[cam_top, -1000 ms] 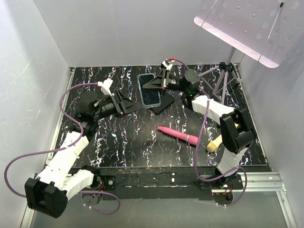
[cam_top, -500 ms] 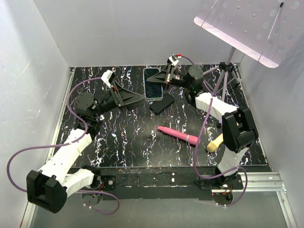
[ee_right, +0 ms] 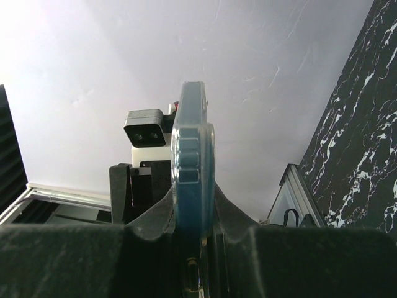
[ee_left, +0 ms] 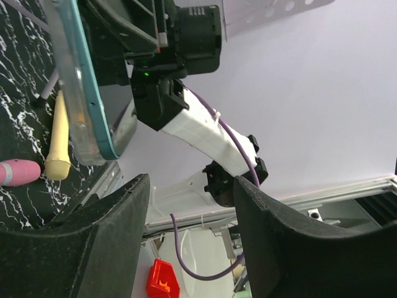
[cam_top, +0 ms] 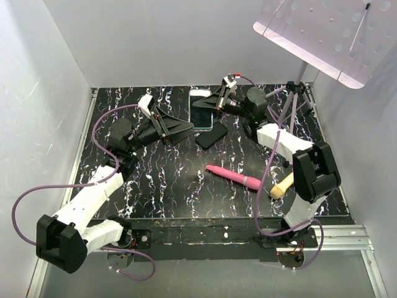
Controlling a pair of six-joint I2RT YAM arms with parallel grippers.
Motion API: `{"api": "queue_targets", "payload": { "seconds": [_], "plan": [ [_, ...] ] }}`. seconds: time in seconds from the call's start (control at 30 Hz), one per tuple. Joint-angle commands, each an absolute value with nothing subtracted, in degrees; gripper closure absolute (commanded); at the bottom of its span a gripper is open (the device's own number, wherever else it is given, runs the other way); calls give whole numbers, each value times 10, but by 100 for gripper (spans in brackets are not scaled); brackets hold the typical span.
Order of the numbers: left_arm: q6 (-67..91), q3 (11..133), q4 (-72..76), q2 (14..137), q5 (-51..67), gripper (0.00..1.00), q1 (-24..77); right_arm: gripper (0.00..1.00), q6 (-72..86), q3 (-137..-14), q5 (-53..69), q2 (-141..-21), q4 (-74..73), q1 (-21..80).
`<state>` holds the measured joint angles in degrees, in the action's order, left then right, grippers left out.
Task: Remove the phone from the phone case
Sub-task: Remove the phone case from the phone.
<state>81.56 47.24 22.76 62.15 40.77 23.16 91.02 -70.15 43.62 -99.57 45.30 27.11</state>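
The phone (cam_top: pixel 201 115), black with a teal edge, sits inside the clear phone case (cam_top: pixel 198 93) and is held tilted above the back of the table. My right gripper (cam_top: pixel 212 104) is shut on its right edge. In the right wrist view the phone (ee_right: pixel 192 180) stands edge-on between the fingers of that gripper (ee_right: pixel 200 248). My left gripper (cam_top: pixel 183 128) is open, just left of the phone and apart from it. In the left wrist view the cased phone (ee_left: pixel 93 112) is at the upper left, outside the open gripper (ee_left: pixel 192 242).
A plain black phone (cam_top: pixel 211 135) lies on the table under the held one. A pink tool (cam_top: pixel 232 177) and a cream-handled tool (cam_top: pixel 280 185) lie at the front right. A tripod (cam_top: pixel 291 105) with a perforated board (cam_top: pixel 322 31) stands at the back right.
My right gripper has kept the cased phone held up and carried it a little back and right. My left gripper has moved right and back towards it, staying open.
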Motion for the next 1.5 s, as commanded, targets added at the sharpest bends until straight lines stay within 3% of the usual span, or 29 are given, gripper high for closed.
{"api": "queue_targets", "payload": {
  "seconds": [0.0, 0.57, 1.47],
  "plan": [
    [793, 468, 185, 605, 360, 44, 235, 99, 912, -705, 416, -954, 489, 272],
    [780, 490, 174, 635, 334, 47, 235, 99, 925, -697, 425, -953, 517, 274],
    [777, 521, 127, 682, 308, 41, 233, 99, 863, -705, 439, -933, 491, 289]
  ]
}}
